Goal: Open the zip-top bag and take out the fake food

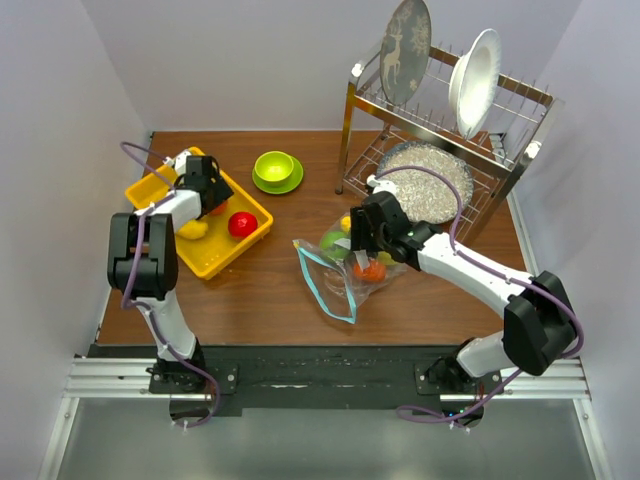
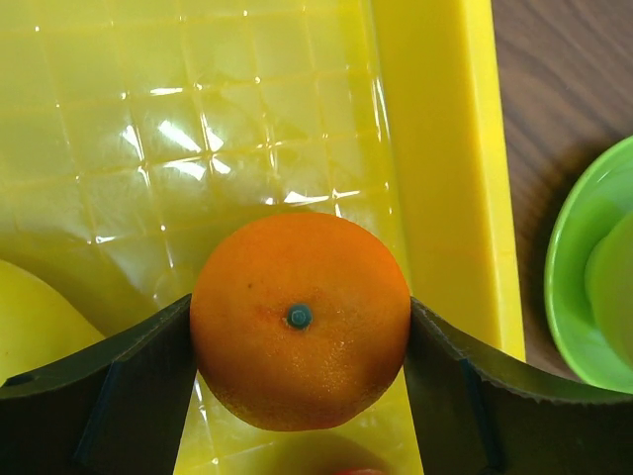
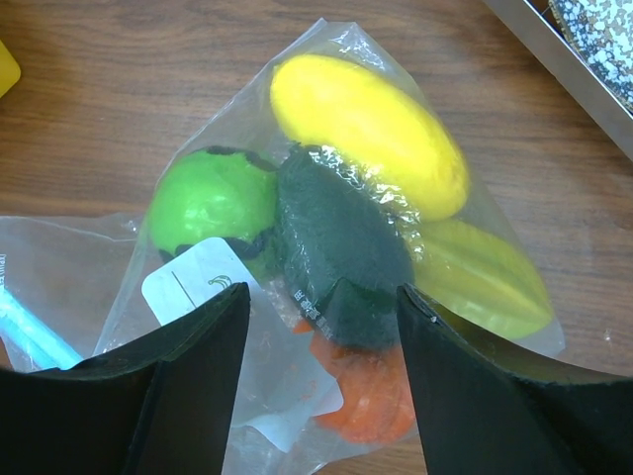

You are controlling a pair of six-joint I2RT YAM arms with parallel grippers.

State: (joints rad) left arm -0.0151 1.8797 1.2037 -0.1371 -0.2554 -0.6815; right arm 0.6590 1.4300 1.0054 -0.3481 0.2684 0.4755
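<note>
The zip-top bag (image 1: 340, 272) lies on the table's middle, its teal zip strip (image 1: 318, 285) toward the front; the strip also shows in the right wrist view (image 3: 25, 332). Inside the bag (image 3: 297, 416) are fake food pieces: a yellow one (image 3: 366, 119), a bright green one (image 3: 213, 203), a dark green one (image 3: 341, 247), a yellow-green one (image 3: 485, 282) and an orange one (image 3: 371, 391). My right gripper (image 1: 360, 245) is open just above the bag, its jaws (image 3: 321, 302) straddling the dark green piece. My left gripper (image 1: 205, 190) is shut on an orange fruit (image 2: 297, 277) over the yellow tray (image 2: 198, 119).
The yellow tray (image 1: 215, 262) at the left holds a red fruit (image 1: 241, 224) and a yellow fruit (image 1: 193, 229). A lime-green bowl (image 1: 275, 168) on its saucer stands to the right of it. A metal dish rack (image 1: 520, 150) with plates fills the back right.
</note>
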